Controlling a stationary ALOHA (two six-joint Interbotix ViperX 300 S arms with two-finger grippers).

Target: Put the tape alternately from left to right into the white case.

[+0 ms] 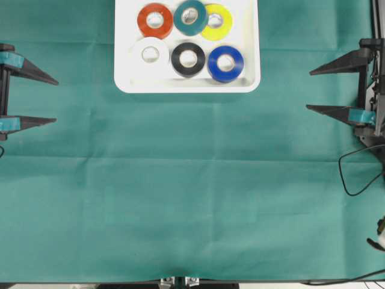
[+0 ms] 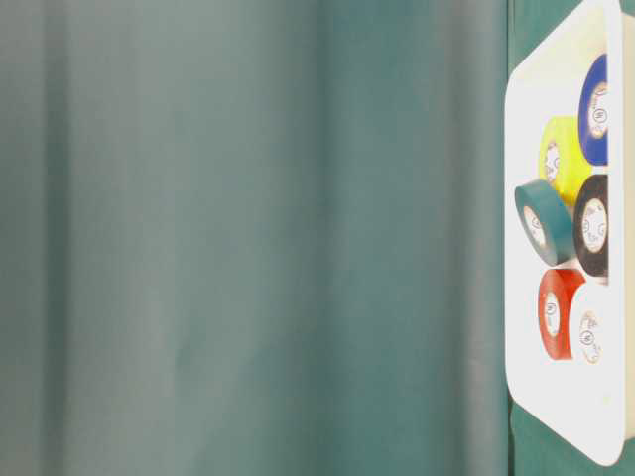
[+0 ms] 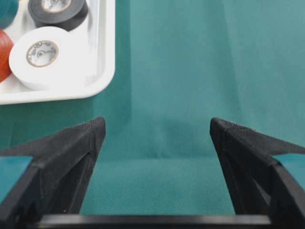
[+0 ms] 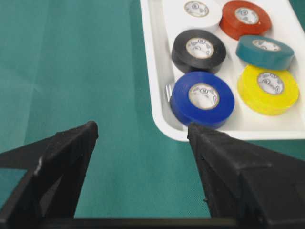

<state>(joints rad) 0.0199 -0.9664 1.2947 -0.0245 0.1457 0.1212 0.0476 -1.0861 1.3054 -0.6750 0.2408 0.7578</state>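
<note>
Lying all six in the white case (image 1: 123,60) at the far edge: tape rolls, teal roll (image 1: 190,17) tilted onto the yellow roll (image 1: 218,21); likely light, stiff, slick-sided rings, best pinched across the outer wall; left gripper (image 1: 55,101) and right gripper (image 1: 308,90) both spread, empty, well apart.

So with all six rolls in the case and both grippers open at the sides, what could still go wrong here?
The teal roll rests tilted on the yellow roll rather than flat, so a nudge to the white case might shift it. The right gripper hangs well to the right of the case's corner beside the blue roll; moving in too low could bump it.
</note>
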